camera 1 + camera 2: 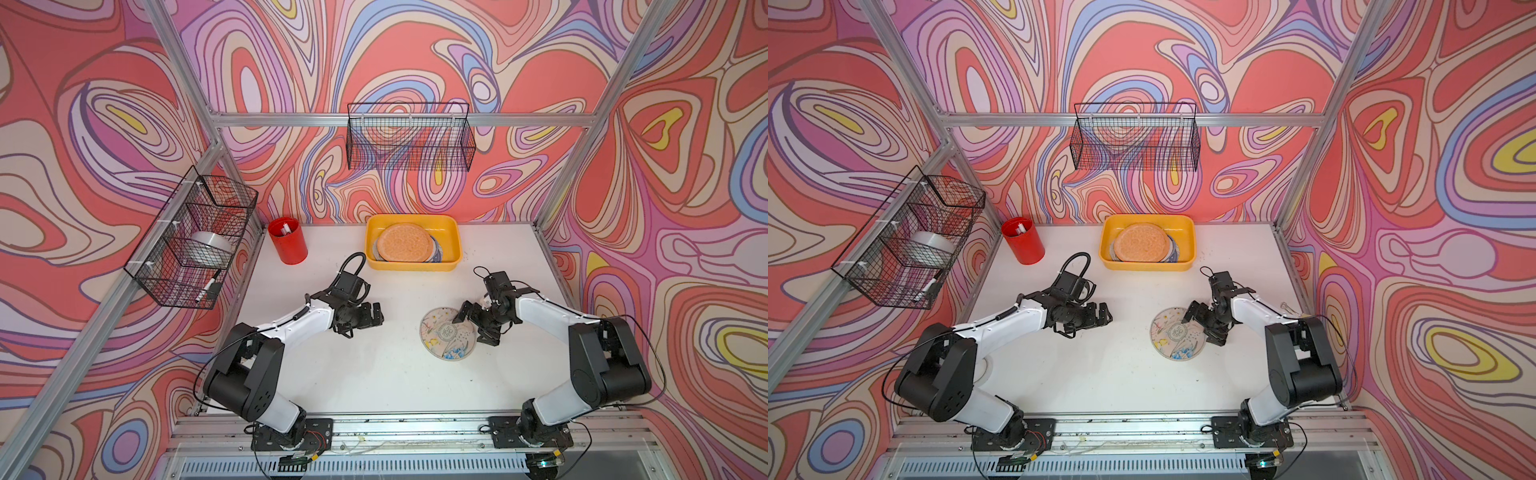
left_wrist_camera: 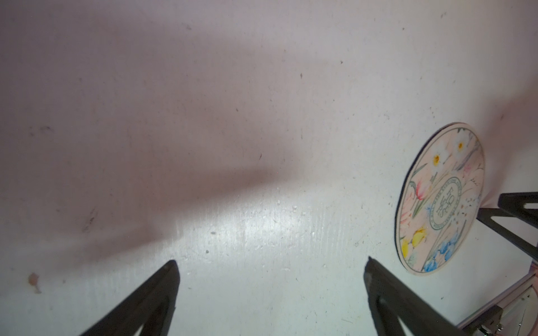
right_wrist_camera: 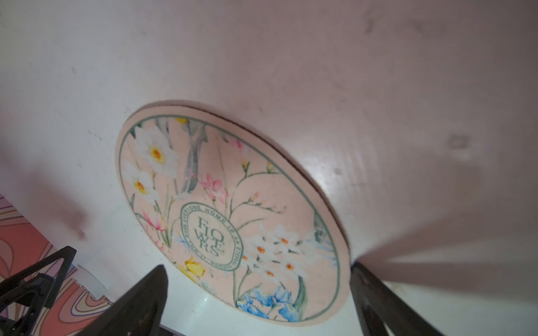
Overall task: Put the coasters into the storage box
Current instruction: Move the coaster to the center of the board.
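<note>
both top views: storage box was seen at far centre, w/ orange coaster atop coaster stack inside. floral coaster was laid flat on table, near right.
left wrist: left gripper was spread wide, nothing held.
right wrist: right gripper was spread wide over floral coaster, not gripped.

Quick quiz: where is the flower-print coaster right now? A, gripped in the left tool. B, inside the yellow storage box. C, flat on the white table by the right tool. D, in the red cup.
C: the flower-print coaster lies flat on the white table at the open right tool, well outside the yellow storage box.
</note>
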Tool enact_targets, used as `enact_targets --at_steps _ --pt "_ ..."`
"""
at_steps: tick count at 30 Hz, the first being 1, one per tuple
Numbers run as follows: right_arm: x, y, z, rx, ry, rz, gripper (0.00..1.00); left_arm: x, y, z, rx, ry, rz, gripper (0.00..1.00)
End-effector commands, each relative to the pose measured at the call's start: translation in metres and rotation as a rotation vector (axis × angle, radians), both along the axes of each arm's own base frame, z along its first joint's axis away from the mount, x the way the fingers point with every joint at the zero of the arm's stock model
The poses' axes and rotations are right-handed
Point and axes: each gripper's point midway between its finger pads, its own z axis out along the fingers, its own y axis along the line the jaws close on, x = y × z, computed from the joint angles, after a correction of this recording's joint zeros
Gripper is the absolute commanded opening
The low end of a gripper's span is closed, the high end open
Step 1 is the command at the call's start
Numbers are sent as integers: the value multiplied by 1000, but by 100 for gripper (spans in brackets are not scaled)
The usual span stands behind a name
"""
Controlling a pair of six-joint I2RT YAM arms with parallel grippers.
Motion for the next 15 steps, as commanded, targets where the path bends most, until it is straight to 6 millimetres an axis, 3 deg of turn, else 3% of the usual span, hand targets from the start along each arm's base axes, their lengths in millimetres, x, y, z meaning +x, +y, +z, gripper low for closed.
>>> enact_targets --at_steps 1,9,15 --pt "12 23 -5 28 -31 90 98 1 -1 3 14 3 3 100" --pt "25 75 -12 71 -32 256 98 2 -5 5 14 -2 -3 100" --pt "30 109 -9 101 -56 387 98 2 -21 2 15 8 -48 100"
